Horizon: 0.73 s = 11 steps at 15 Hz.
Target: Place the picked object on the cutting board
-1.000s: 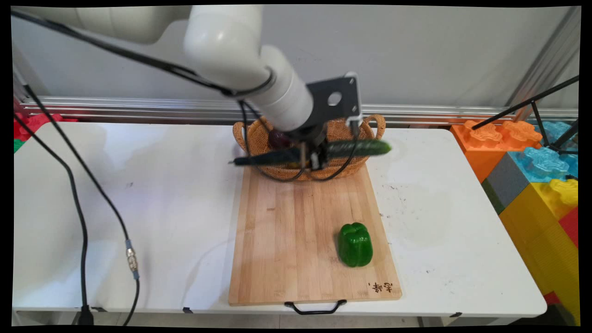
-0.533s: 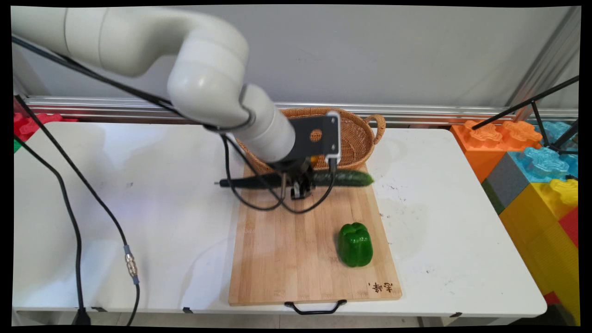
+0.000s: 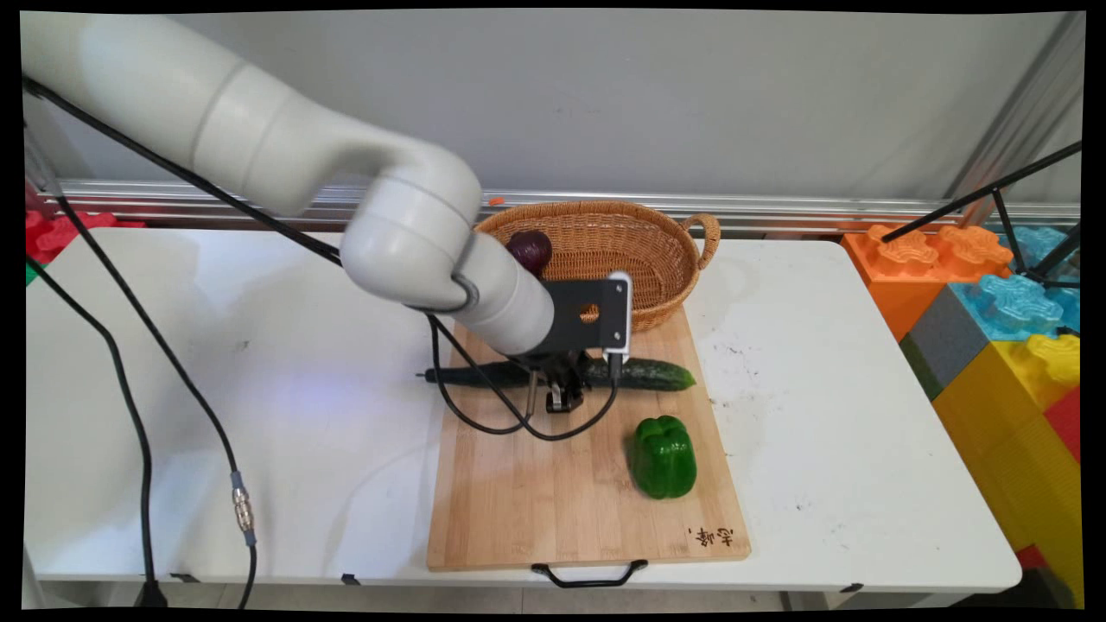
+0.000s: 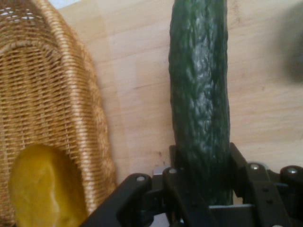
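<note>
Jaws: the black 2-finger gripper (image 3: 560, 399) is closed on the cucumber (image 3: 644, 374), its linkage clamping both sides in the hand view (image 4: 201, 198).
Cucumber: long, dark green, bumpy-skinned, slightly tapered; held level across the far half of the cutting board (image 3: 536, 501), its left tip reaching past the board's left edge over the counter (image 3: 259, 345). Whether it touches the board I cannot tell.
Cutting board: pale bamboo strips, rectangular, a black wire handle at its near edge and a small burnt mark at the near right corner.
Pepper: 1 glossy green bell pepper (image 3: 663, 456), lobed and blocky, lying on the board's right side, near of the cucumber.
Basket: oval woven wicker basket (image 3: 670, 259) with loop handles, touching the board's far edge; inside it a dark purple round thing (image 3: 530, 249), perhaps an onion, and a smooth yellow piece (image 4: 42, 187).
Counter: white, smooth, scuffed.
</note>
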Tool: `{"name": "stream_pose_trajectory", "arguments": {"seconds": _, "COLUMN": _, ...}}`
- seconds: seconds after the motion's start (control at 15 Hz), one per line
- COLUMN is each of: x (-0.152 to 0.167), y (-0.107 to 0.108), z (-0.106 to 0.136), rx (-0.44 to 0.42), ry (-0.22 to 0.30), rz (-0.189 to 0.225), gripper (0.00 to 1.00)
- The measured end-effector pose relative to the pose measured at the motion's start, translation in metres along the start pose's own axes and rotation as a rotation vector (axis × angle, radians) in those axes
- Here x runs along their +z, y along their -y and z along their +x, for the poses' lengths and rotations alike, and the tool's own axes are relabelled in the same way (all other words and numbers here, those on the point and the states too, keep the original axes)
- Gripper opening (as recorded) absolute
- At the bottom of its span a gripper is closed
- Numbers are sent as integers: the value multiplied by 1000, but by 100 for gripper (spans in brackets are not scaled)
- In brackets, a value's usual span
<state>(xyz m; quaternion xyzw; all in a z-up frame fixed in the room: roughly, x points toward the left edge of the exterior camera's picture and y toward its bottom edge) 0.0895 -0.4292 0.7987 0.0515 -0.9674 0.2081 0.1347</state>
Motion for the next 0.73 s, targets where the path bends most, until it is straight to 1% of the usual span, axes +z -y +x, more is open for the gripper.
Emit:
{"name": "stream_pose_trajectory", "arguments": {"seconds": 0.27, "x": 21, "y": -6, "z": -4, "rx": 15, "ry": -10, "rz": 3, "gripper": 0}}
{"name": "stream_pose_trajectory", "arguments": {"seconds": 0.33, "x": 24, "y": -6, "z": -4, "rx": 15, "ry": -12, "rz": 3, "gripper": 100}}
{"name": "stream_pose_trajectory", "arguments": {"seconds": 0.53, "x": 26, "y": -6, "z": -3, "rx": 11, "ry": -15, "rz": 4, "gripper": 100}}
{"name": "stream_pose_trajectory", "arguments": {"seconds": 0.73, "x": 19, "y": -2, "z": 0, "rx": 1, "ry": -12, "rz": 0, "gripper": 100}}
